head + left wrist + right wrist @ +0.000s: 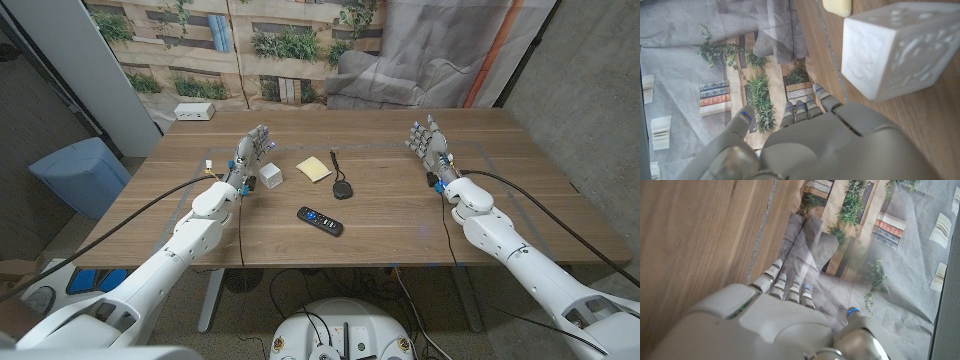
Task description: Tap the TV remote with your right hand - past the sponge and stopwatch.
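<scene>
Remote [320,221]: we see it lying flat at the table's near middle, untouched.
Right hand [429,143]: ours, raised at far right, fingers spread wide, holding nothing; we judge it is waiting to reach.
Left hand [252,153]: open too, just beside the white cube [271,177].
Sponge [314,168], stopwatch [340,187]: 2 distractors, farther than the remote.

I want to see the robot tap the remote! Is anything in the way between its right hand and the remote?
Nothing visible blocks it. The right hand stands open, with bare wooden table between it and the black TV remote. The yellow sponge and the black round stopwatch lie farther back, beside that path rather than across it.
</scene>
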You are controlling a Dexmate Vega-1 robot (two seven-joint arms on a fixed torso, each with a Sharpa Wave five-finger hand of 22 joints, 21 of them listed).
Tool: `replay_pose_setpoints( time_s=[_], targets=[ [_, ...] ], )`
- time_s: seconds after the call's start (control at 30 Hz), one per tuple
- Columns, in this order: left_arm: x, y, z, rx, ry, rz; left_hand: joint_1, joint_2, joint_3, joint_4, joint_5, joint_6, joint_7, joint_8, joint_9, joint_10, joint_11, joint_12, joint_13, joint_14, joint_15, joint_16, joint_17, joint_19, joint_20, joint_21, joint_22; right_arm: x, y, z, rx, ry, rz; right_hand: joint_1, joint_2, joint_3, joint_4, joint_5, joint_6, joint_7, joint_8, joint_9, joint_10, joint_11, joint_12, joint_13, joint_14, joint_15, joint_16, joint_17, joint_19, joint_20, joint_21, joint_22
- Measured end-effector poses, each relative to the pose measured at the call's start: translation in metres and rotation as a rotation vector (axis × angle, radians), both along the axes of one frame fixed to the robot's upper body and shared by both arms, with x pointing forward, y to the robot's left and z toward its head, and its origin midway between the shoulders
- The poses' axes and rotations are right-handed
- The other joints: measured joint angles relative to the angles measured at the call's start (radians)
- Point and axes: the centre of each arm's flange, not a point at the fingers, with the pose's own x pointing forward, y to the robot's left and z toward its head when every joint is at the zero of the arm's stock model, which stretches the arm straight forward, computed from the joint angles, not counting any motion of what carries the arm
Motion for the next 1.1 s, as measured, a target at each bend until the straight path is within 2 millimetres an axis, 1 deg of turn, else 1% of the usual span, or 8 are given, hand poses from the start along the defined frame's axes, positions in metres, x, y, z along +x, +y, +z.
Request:
replay_pose_setpoints(
  time_s=[0.07, 0.4, 0.47, 0.5, 0.53, 0.73, 0.87, 1.1],
  targets=[
    [-0.001, 0.003, 0.004, 0.007, -0.004, 0.004, 0.0, 0.0, 0.0, 0.0, 0.0, 0.0, 0.0, 0.0, 0.0, 0.0, 0.0, 0.0, 0.0, 0.0, 0.0, 0.0, 0.0, 0.0, 0.0, 0.0, 0.0, -0.001, 0.002, 0.001, -0.023, -0.008, -0.009, 0.014, 0.014, 0.0, 0.0, 0.0, 0.0, 0.0, 0.0, 0.0, 0.0, 0.0, 0.0, 0.0, 0.0, 0.0, 0.0, 0.0, 0.0, 0.0, 0.0, 0.0],
    [-0.005, 0.009, 0.006, 0.019, 0.009, 0.023, 0.0, 0.0, 0.004, -0.004, 0.0, 0.0, 0.0, 0.0, 0.0, 0.0, 0.0, 0.0, 0.0, 0.0, 0.0, 0.0, 0.0, 0.0, 0.0, 0.0, 0.0, -0.014, 0.017, 0.009, -0.098, -0.042, -0.007, 0.013, 0.013, 0.0, 0.0, 0.0, 0.004, -0.004, 0.0, 0.0, 0.0, 0.0, 0.0, 0.0, 0.0, 0.0, 0.0, -0.003, 0.0, 0.0, 0.0, 0.0],
    [-0.004, 0.01, 0.005, 0.018, 0.013, 0.029, 0.0, 0.0, 0.004, -0.004, 0.0, -0.006, -0.006, 0.0, 0.0, 0.0, 0.0, 0.0, 0.0, 0.0, 0.0, 0.0, 0.0, 0.0, 0.0, 0.0, 0.0, -0.018, 0.02, 0.011, -0.108, -0.051, 0.001, 0.008, 0.008, 0.0, 0.0, 0.0, 0.005, -0.006, 0.0, 0.0, 0.0, 0.0, 0.0, 0.0, 0.0, 0.0, 0.0, -0.003, 0.0, 0.0, 0.002, 0.0],
    [-0.01, 0.013, 0.01, 0.028, 0.0, 0.031, 0.0, 0.0, 0.004, -0.004, 0.0, -0.007, -0.007, 0.0, 0.0, 0.002, -0.002, 0.0, 0.0, 0.001, -0.001, 0.0, 0.0, 0.0, 0.0, 0.0, 0.0, -0.018, 0.02, 0.01, -0.151, -0.055, -0.047, 0.0, 0.0, 0.0, 0.0, 0.0, 0.003, -0.008, 0.0, 0.0, 0.0, 0.0, 0.0, 0.0, 0.0, 0.0, 0.0, -0.003, 0.0, 0.0, 0.004, 0.0],
    [-0.01, 0.013, 0.01, 0.027, 0.002, 0.035, 0.0, 0.0, 0.004, -0.004, 0.0, -0.007, -0.007, 0.0, 0.0, 0.006, -0.006, 0.0, 0.0, 0.004, -0.004, 0.0, 0.0, 0.0, 0.0, 0.0, 0.0, -0.02, 0.021, 0.012, -0.157, -0.06, -0.042, -0.001, -0.001, 0.0, 0.0, 0.0, 0.005, -0.013, 0.0, 0.0, 0.0, 0.0, 0.0, 0.0, 0.0, 0.0, 0.0, -0.003, 0.0, 0.0, 0.004, 0.0],
    [-0.016, 0.017, 0.013, 0.034, -0.004, 0.051, 0.0, 0.0, 0.004, -0.004, 0.0, -0.013, -0.02, 0.0, 0.0, 0.007, -0.007, 0.0, 0.0, 0.004, -0.007, 0.0, 0.0, -0.001, 0.0, 0.0, 0.0, -0.03, 0.03, 0.016, -0.252, -0.098, -0.074, -0.001, -0.001, -0.003, -0.003, 0.0, 0.008, -0.016, 0.0, 0.0, 0.0, 0.0, 0.0, 0.0, 0.0, 0.0, 0.0, -0.003, 0.0, 0.0, 0.004, 0.0],
    [-0.018, 0.018, 0.014, 0.038, -0.004, 0.056, 0.0, 0.0, 0.004, -0.004, 0.0, -0.022, -0.029, -0.005, 0.0, -0.002, -0.016, 0.0, 0.0, -0.002, -0.009, 0.0, 0.004, -0.011, -0.003, 0.0, 0.0, -0.035, 0.035, 0.019, -0.297, -0.121, -0.079, -0.001, -0.001, -0.005, -0.005, 0.0, 0.013, -0.021, 0.0, 0.0, 0.0, 0.0, 0.0, 0.0, 0.0, 0.0, 0.0, -0.003, -0.008, -0.007, 0.004, 0.0],
    [-0.023, 0.018, 0.013, 0.047, -0.002, 0.063, -0.005, 0.005, 0.003, -0.003, 0.0, -0.031, -0.038, -0.005, 0.0, -0.002, -0.016, 0.0, 0.0, -0.009, -0.012, 0.0, 0.005, -0.018, -0.006, -0.007, 0.0, -0.046, 0.047, 0.024, -0.425, -0.181, -0.095, -0.001, -0.001, -0.006, -0.006, 0.0, 0.009, -0.027, 0.0, -0.003, -0.004, -0.004, 0.0, 0.0, -0.009, -0.009, 0.0, -0.007, -0.018, -0.018, 0.004, 0.0]
  ],
)
